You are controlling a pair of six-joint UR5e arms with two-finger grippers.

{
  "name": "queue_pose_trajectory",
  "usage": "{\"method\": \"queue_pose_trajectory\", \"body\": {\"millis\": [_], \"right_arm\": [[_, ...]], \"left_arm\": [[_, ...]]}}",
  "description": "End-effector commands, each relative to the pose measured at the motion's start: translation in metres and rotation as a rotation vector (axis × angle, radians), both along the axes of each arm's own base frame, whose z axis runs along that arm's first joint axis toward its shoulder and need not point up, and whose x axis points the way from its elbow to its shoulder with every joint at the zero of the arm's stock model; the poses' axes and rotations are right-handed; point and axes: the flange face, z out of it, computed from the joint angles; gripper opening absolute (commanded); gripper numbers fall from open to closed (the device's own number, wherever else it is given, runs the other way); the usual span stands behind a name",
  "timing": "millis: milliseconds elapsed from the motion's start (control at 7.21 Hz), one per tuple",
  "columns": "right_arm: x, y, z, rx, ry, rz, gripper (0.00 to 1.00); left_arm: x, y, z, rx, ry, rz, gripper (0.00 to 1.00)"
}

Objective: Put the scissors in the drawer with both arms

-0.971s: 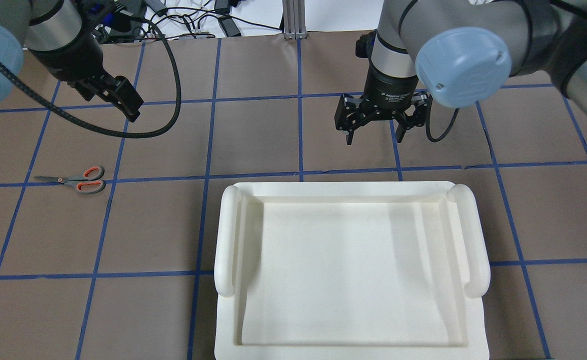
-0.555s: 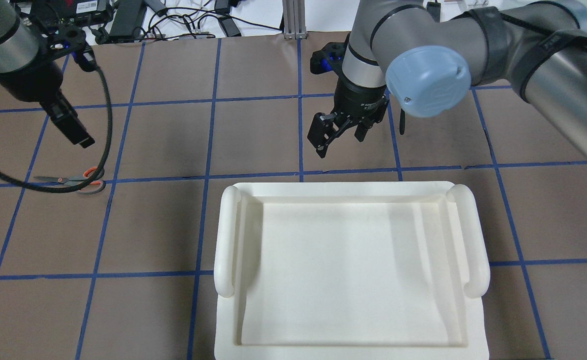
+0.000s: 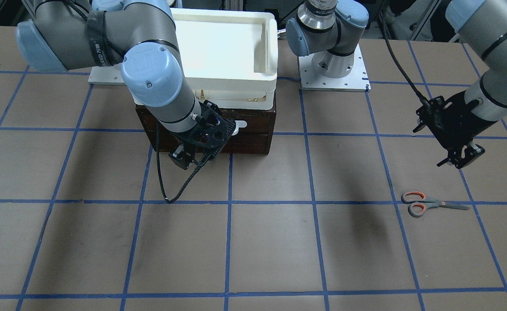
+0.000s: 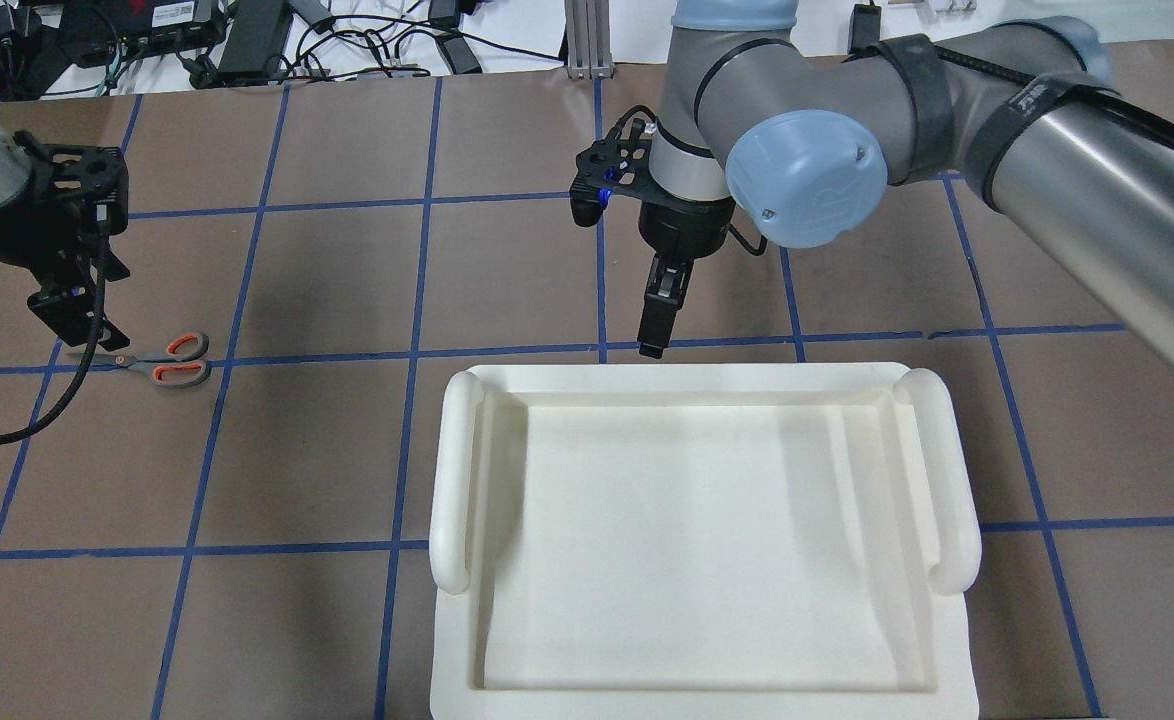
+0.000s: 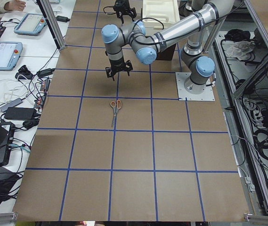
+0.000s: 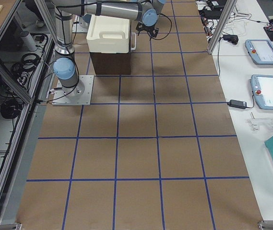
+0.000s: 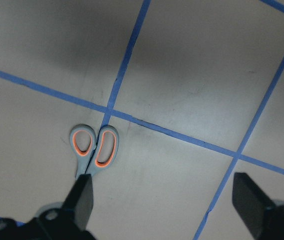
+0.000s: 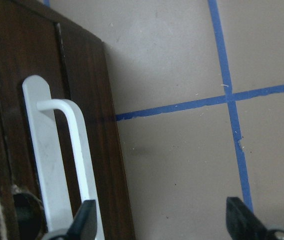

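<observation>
The scissors [image 4: 147,360] lie flat on the brown table, grey handles with orange-lined loops; they also show in the front view [image 3: 430,204] and the left wrist view [image 7: 94,150]. My left gripper [image 4: 77,320] is open and empty, hovering high above their blade end [image 7: 164,210]. The drawer [image 3: 249,138] is shut, with a dark brown front and a white bar handle [image 8: 57,150]. My right gripper [image 3: 188,157] is open and empty, right in front of the drawer front. In the right wrist view [image 8: 161,225] the handle lies at its left finger.
A white plastic tray [image 4: 697,378] sits on top of the drawer cabinet [image 6: 110,62]. Blue tape lines grid the table. Cables and boxes lie beyond the far table edge [image 4: 247,40]. The left arm's black cable [image 4: 7,430] hangs near the scissors.
My left gripper has moved left and down toward the scissors' blade end. My right gripper has turned and moved toward the drawer front, beside the tray's edge.
</observation>
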Motion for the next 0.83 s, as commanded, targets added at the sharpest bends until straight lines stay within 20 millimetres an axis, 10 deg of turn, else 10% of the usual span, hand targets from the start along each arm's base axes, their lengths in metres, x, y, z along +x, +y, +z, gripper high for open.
{"method": "queue_pose_trajectory", "body": {"millis": [0, 693], "right_arm": [[-0.006, -0.008, -0.02, 0.041, 0.036, 0.209, 0.87], [-0.003, 0.008, -0.032, 0.175, 0.042, 0.22, 0.86]], "left_arm": [[0.037, -0.016, -0.059, -0.01, 0.008, -0.068, 1.0], [0.075, -0.041, -0.122, -0.081, -0.021, -0.219, 1.0]]}}
